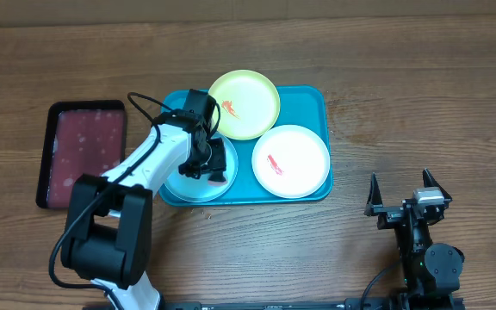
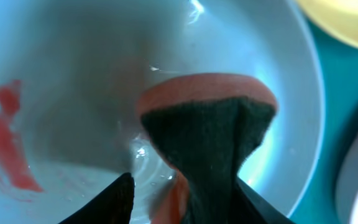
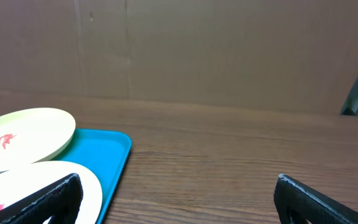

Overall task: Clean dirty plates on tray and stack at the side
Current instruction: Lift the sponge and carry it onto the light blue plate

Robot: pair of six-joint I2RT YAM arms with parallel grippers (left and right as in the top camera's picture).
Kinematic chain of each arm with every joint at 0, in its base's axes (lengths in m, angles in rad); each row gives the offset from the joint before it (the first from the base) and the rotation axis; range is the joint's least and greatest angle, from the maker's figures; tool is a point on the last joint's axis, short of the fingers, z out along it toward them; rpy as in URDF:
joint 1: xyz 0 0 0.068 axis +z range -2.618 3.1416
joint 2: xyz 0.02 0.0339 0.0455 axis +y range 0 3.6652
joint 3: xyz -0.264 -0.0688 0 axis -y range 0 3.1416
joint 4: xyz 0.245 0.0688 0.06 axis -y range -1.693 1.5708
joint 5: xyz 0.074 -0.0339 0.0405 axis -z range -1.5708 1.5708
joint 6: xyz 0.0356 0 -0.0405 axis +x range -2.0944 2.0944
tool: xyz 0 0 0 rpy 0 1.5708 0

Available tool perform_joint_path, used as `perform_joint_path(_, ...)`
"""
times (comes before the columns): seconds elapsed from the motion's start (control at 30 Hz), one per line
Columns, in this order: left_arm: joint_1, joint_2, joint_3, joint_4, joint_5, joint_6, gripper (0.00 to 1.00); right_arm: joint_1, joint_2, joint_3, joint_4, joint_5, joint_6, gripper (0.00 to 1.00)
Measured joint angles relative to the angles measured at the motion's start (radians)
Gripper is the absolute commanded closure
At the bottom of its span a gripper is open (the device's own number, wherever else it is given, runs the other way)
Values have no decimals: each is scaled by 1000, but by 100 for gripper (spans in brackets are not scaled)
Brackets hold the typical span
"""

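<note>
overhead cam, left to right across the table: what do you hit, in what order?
red tray → blue plate → yellow-green plate → white plate → right gripper

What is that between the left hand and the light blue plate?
A sponge, orange with a dark scrubbing side; the left wrist view shows it.
</note>
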Motion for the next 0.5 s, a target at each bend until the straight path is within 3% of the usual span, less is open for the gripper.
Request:
perform_joint_path(0.2,41,1,112,-222,-6,0,52,0,0,0,0,0,0,0)
perform_joint_path(0.37,89,-51,319,-375,-8,6,44,0,0,0,0,0,0,0)
perform_joint_path(0.4,93,-77,349,-383,-10,10,36,0,0,0,0,0,0,0)
perform_joint_path(0.43,95,-113,377,-385,-10,17,12,0,0,0,0,0,0,0)
perform_joint_path(0.47,95,-147,396,-385,-10,22,2,0,0,0,1,0,0,0)
perform_joint_path(0.5,95,-183,410,-386,-10,21,1,0,0,0,0,0,0,0)
